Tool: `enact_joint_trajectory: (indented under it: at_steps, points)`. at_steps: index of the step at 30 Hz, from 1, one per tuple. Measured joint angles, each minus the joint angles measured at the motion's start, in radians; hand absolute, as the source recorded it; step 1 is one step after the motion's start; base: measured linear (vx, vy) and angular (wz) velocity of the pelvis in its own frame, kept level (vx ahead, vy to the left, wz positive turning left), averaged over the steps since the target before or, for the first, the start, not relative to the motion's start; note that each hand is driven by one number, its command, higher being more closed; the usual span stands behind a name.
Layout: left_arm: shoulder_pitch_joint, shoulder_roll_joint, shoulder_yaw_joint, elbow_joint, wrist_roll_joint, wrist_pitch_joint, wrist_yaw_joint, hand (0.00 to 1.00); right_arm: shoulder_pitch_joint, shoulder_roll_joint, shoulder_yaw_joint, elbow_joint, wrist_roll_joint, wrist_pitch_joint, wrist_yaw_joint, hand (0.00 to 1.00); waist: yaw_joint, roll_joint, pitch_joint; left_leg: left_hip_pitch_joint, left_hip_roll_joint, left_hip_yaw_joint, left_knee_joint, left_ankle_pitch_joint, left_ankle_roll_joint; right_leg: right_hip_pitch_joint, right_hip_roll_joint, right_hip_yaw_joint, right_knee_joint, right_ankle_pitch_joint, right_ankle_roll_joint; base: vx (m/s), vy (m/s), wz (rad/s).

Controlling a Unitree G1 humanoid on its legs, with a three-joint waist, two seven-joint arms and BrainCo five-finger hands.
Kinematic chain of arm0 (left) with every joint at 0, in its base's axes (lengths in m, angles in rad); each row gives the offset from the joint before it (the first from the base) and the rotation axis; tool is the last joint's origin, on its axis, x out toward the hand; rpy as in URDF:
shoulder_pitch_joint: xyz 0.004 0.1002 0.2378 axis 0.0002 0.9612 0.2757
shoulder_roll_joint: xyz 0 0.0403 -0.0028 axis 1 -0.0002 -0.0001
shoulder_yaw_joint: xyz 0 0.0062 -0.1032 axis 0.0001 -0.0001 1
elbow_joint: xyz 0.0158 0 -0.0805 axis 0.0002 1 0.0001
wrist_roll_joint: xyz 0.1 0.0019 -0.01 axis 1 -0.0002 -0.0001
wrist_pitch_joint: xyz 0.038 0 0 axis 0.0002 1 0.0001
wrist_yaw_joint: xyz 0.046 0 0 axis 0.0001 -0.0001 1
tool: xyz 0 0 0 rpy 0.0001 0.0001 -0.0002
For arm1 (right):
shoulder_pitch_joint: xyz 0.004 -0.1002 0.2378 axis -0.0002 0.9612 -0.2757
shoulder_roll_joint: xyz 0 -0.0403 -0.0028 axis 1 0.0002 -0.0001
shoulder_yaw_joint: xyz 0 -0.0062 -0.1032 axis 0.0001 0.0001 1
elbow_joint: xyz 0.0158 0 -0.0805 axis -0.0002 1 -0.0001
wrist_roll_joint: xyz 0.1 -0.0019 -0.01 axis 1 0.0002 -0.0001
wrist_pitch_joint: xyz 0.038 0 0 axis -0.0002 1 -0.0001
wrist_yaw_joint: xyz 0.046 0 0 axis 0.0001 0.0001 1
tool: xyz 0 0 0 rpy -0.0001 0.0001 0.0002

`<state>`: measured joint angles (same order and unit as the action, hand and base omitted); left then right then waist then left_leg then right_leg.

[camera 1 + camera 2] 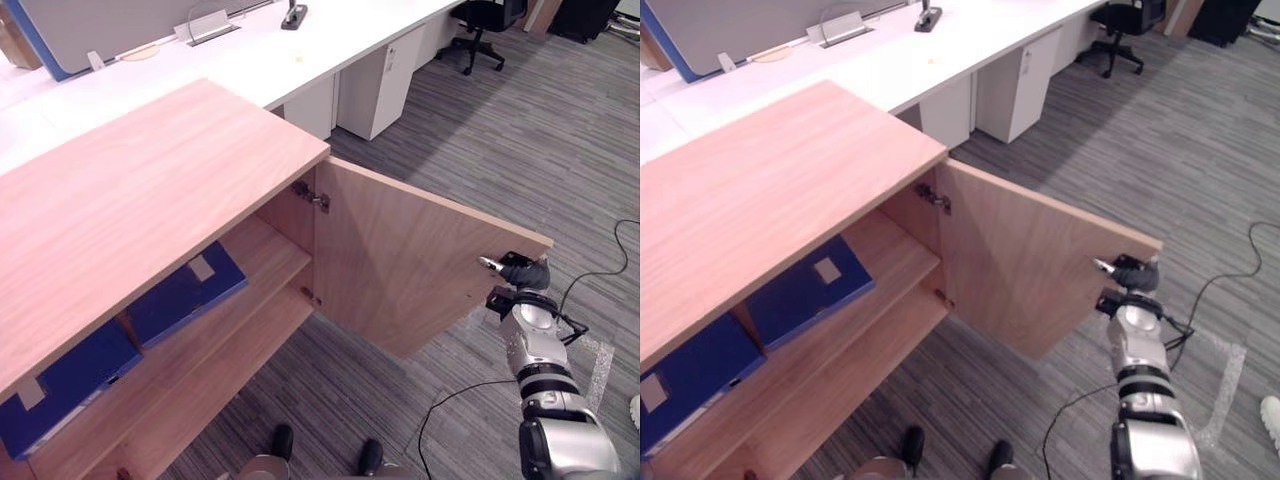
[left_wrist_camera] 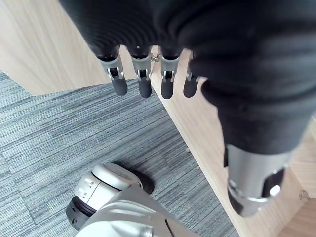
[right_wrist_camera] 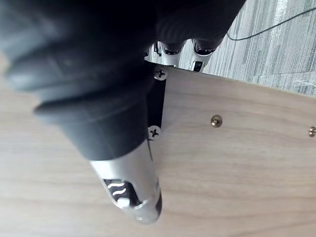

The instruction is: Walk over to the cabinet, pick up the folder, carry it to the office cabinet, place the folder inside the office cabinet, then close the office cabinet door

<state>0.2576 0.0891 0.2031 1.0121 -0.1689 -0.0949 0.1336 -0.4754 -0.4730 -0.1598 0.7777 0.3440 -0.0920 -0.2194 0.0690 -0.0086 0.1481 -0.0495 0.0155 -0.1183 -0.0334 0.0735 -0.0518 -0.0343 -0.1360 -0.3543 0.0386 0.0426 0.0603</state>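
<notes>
The wooden office cabinet stands with its door swung wide open. On its upper shelf lie two blue folders, one nearer the door and one further left. My right hand is at the door's free edge near the top corner. In the right wrist view its thumb lies on the door's inner face while its fingers reach over the edge, open around the panel. My left hand hangs low beside a wooden cabinet panel, fingers straight and holding nothing.
A long white desk runs behind the cabinet, with a white drawer unit under it. A black office chair stands at the back right. Grey carpet lies open to the right of the door.
</notes>
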Motion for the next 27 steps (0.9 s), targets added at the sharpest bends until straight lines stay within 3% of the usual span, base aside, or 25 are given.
enact_joint_trajectory:
  at_steps: [7, 11, 14, 18, 22, 27]
  points:
    - [0.0, 0.0, 0.0, -0.001, -0.004, -0.001, -0.007, 0.0, -0.045, -0.056, 0.099, 0.044, 0.032, 0.0, 0.024, 0.0, -0.011, 0.002, 0.011, -0.004, 0.01, 0.0, 0.002, 0.007, 0.0, 0.0, 0.012, 0.0, -0.011, 0.009, -0.001, -0.01, -0.016, 0.0]
    - [-0.002, 0.0, -0.003, -0.001, -0.001, -0.002, -0.022, 0.0, -0.045, -0.169, 0.308, 0.044, 0.029, 0.016, 0.103, 0.0, -0.029, 0.007, 0.014, -0.004, 0.016, 0.003, 0.004, 0.004, -0.003, 0.001, 0.019, 0.004, -0.017, 0.01, -0.002, 0.0, -0.027, -0.05]
    - [-0.006, 0.006, -0.026, -0.001, 0.003, -0.002, -0.058, 0.0, -0.048, -0.312, 0.6, 0.037, -0.004, 0.052, 0.263, 0.0, -0.029, 0.01, 0.017, -0.004, 0.036, 0.009, 0.013, -0.007, -0.017, 0.008, 0.04, 0.008, -0.029, 0.007, 0.0, -0.01, -0.056, -0.07]
    - [-0.023, 0.017, -0.048, 0.004, 0.023, -0.003, -0.085, 0.0, -0.049, -0.38, 0.877, -0.075, -0.108, 0.07, 0.447, 0.0, -0.028, 0.013, 0.019, -0.006, 0.074, 0.021, 0.044, -0.033, -0.043, 0.016, 0.074, 0.021, -0.036, -0.006, -0.015, -0.01, -0.104, -0.14]
    - [-0.063, 0.024, -0.063, 0.017, 0.061, -0.005, -0.086, 0.0, -0.043, -0.353, 1.089, -0.246, -0.211, 0.059, 0.577, 0.0, -0.019, 0.024, 0.022, -0.008, 0.117, 0.021, 0.052, -0.042, -0.069, 0.015, 0.118, 0.019, -0.035, -0.021, -0.039, 0.01, -0.125, -0.05]
    - [-0.093, 0.024, -0.061, 0.019, 0.086, -0.005, -0.092, 0.0, -0.032, -0.26, 1.208, -0.366, -0.265, 0.009, 0.666, 0.0, 0.002, 0.026, 0.02, -0.006, 0.14, 0.014, 0.036, -0.038, -0.083, 0.015, 0.14, 0.005, -0.033, -0.028, -0.065, 0.06, -0.059, 0.06]
